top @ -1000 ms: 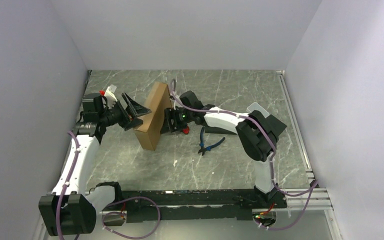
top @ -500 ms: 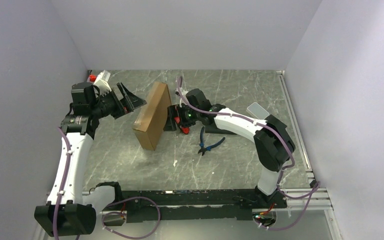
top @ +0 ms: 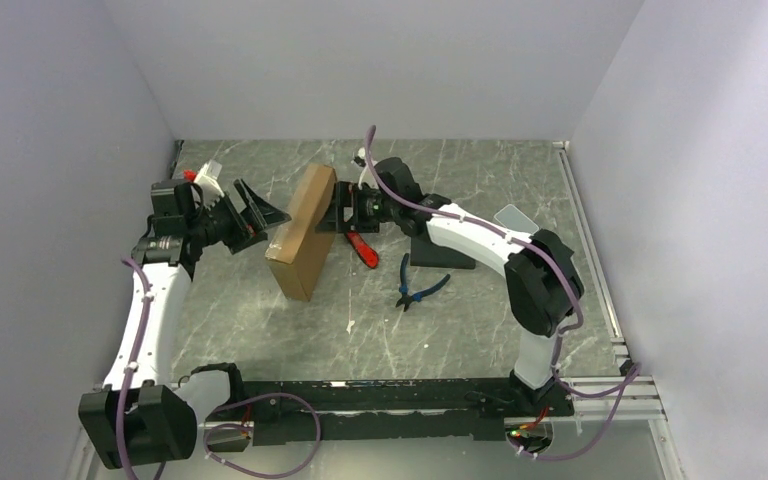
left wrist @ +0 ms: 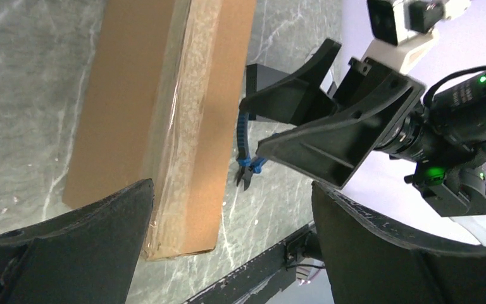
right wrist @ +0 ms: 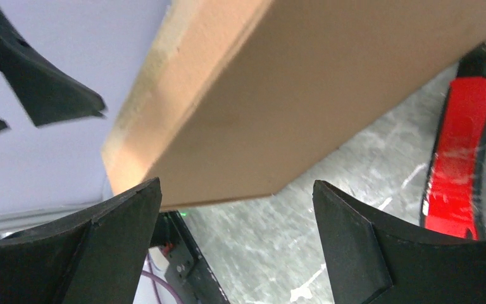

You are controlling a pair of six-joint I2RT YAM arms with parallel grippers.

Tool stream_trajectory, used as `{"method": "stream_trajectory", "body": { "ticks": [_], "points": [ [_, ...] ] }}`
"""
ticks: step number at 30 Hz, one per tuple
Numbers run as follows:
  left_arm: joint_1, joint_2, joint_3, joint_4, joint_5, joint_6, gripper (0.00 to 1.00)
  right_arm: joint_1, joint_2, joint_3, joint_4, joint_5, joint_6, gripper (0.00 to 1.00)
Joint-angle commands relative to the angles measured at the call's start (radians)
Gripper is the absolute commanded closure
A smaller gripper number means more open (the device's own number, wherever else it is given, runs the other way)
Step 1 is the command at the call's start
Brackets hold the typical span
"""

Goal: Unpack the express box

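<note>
Express box [top: 303, 233] stands on a narrow side on the marbled table [top: 460, 330], left of the middle and nearer the far edge than the near one, its long edge running from far to near and its clear-taped seam facing left. The left gripper [top: 268, 225] hangs just beside its left face with jaws spread wide, holding nothing. The right gripper [top: 338, 213] sits close against the right face, jaws also wide and empty; whether a finger touches the cardboard cannot be told. A red-handled tool [top: 364, 250] lies on the table just right of the box, with blue-handled pliers [top: 418, 288] nearer the near edge.
</note>
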Motion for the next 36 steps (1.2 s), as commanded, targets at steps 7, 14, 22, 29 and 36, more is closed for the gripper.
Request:
{"method": "stream_trajectory", "body": {
  "ticks": [7, 14, 22, 29, 36],
  "points": [
    [0.000, -0.053, -0.136, 0.184, 0.170, -0.119, 0.01, -0.001, 0.104, 0.174, 0.099, -0.109, 0.097, 0.18],
    [-0.048, -0.133, -0.212, 0.243, 0.170, -0.219, 0.01, 0.007, 0.188, 0.271, 0.089, -0.187, 0.090, 0.25],
    [-0.084, -0.202, -0.258, 0.294, 0.146, -0.290, 0.00, 0.011, 0.203, 0.319, -0.007, -0.234, -0.026, 0.21],
    [-0.157, -0.186, -0.311, 0.439, 0.150, -0.377, 0.01, 0.011, 0.179, 0.322, -0.077, -0.296, -0.123, 0.12],
    [-0.161, -0.217, -0.036, 0.005, -0.113, -0.050, 0.01, 0.011, 0.027, 0.214, -0.156, -0.088, -0.214, 0.00]
  ]
}}
